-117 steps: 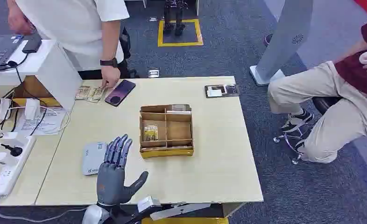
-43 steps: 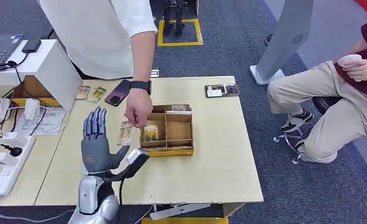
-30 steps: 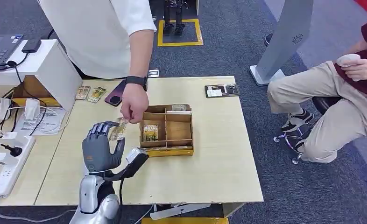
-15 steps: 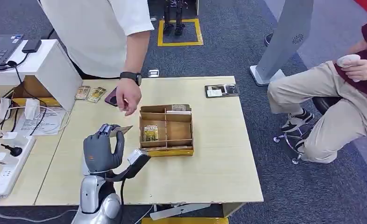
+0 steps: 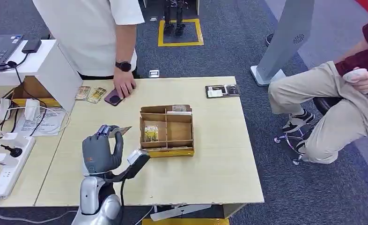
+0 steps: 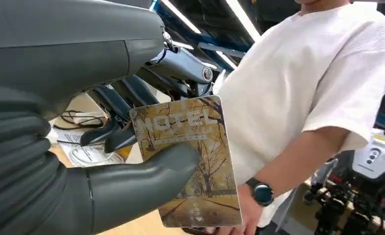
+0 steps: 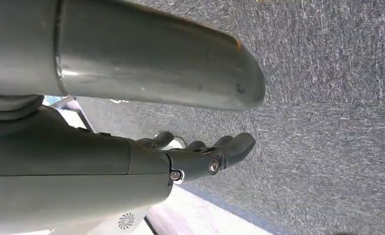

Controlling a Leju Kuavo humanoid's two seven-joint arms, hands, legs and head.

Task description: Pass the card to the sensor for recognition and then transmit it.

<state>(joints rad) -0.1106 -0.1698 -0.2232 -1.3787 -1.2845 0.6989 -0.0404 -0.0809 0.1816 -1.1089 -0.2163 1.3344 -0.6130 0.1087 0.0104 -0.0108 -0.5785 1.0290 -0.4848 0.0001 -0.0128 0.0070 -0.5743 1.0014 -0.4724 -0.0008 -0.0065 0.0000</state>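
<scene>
Pale wooden table (image 5: 210,164), glossy rectangular card (image 6: 190,156)

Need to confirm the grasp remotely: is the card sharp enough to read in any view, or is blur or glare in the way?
Left wrist view: card sharp, HOTEL lettering legible, no glare. Head view: left hand clear, card print too small to read.

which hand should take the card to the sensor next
Left. The left hand already grips the hotel card above the table. The right hand hangs over the floor, holding nothing.
</scene>
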